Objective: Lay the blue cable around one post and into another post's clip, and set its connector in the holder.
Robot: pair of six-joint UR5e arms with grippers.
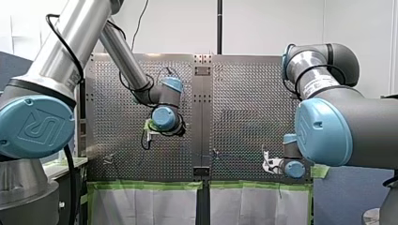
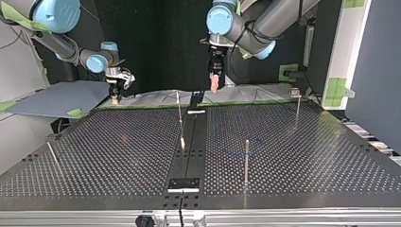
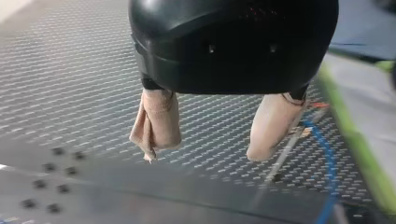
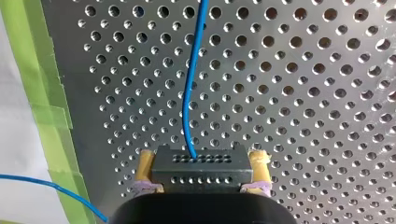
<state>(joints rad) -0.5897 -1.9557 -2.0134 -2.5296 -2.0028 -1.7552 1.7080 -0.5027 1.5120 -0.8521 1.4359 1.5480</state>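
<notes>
My right gripper is shut, its yellow pads clamping a black connector. The blue cable leaves the connector and runs ahead over the perforated table. In the top view this gripper hangs over the table's far left edge. My left gripper is open, with nothing between its beige pads. It hovers above the table, with a thin post and a stretch of blue cable just beside one finger. In the top view it hangs near the far middle.
Thin metal posts stand on the table: one near the middle, one nearer the camera, one at the far right. A black block sits on the centre strip. Green tape lines the table's edge beside my right gripper.
</notes>
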